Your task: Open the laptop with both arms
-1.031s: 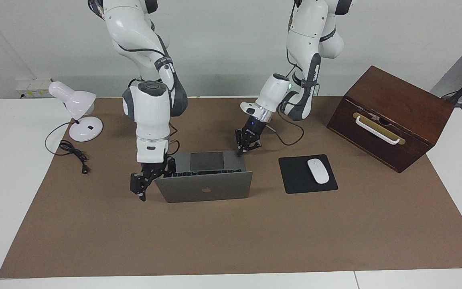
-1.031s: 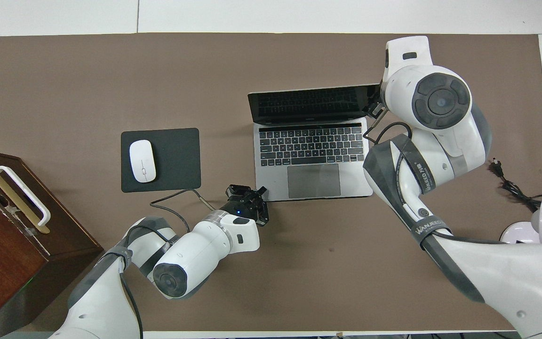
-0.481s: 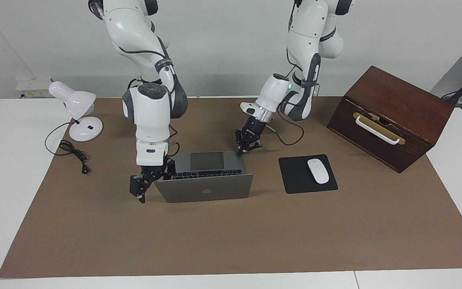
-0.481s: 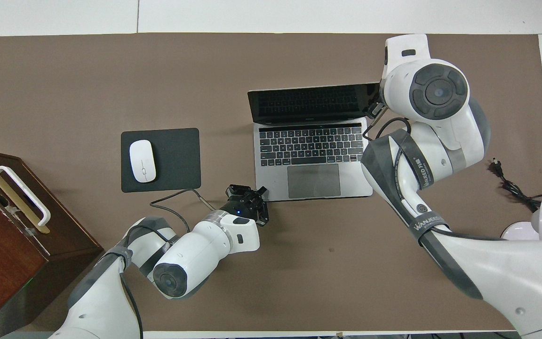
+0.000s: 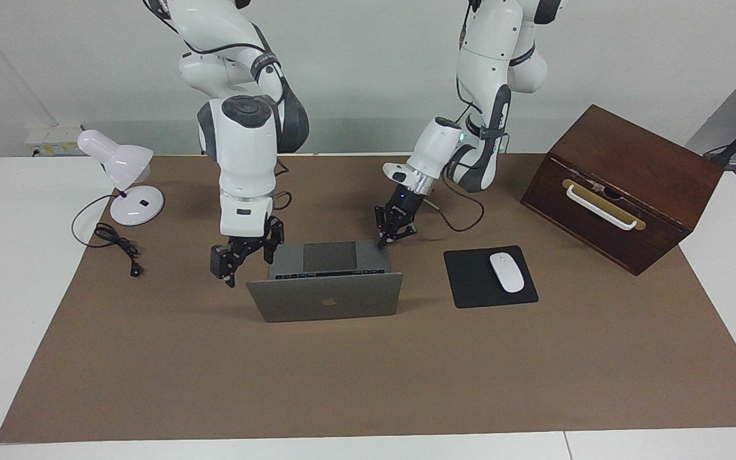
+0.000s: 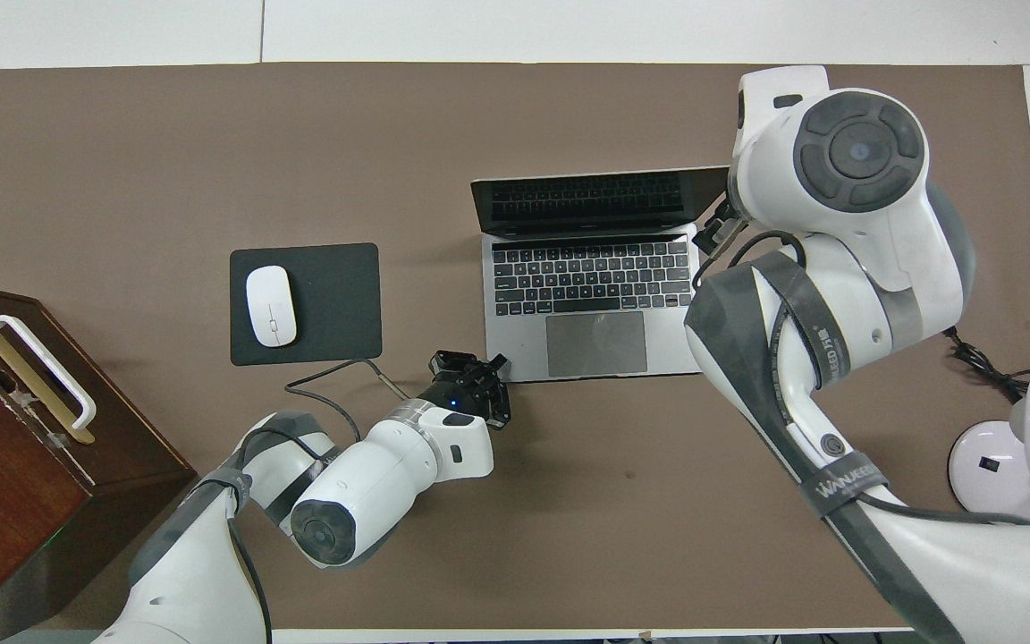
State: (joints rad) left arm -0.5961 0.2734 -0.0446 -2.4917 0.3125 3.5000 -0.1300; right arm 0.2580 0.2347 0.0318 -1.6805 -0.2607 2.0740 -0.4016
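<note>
Laptop [image 5: 326,291] mid-desk, lid up, long axis across. Left pincer [image 5: 383,243] closed, tip pressing the base corner nearest the robots. Right pincer [image 5: 240,259] just beside lid's edge, apart; fingers' state unclear.

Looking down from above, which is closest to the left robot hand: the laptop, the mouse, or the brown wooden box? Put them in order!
From the left gripper:
1. Laptop, right at its corner.
2. Mouse, on the mouse pad.
3. Wooden box, at the left arm's end of the table.
</note>
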